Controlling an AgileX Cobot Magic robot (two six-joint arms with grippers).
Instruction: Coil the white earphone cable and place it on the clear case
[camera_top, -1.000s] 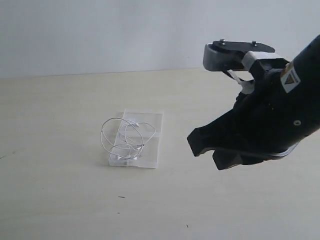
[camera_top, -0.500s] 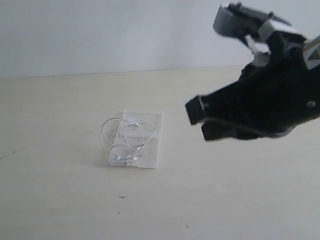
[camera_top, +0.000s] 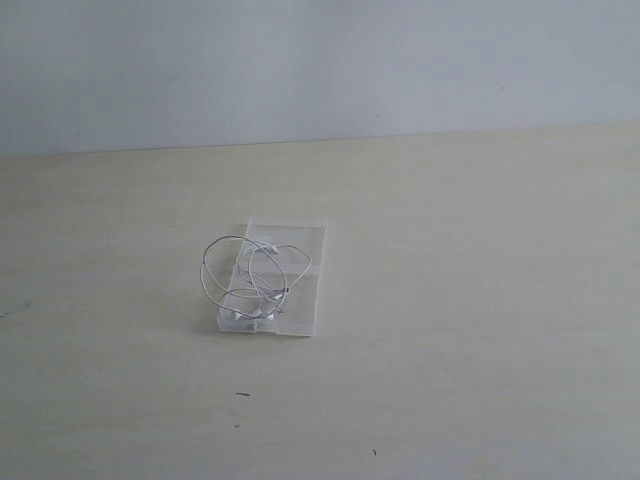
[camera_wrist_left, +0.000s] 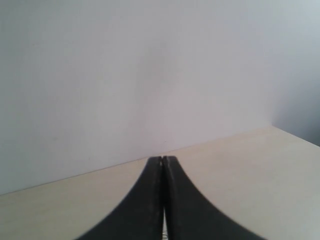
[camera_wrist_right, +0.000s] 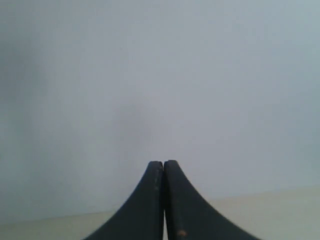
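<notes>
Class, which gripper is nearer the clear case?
Cannot tell. Neither appears in the exterior view with the clear case; the left gripper and right gripper, both shut, face the wall.

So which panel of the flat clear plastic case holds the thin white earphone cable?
Both panels: the cable lies across them and sticks out past the case's left edge.
</notes>
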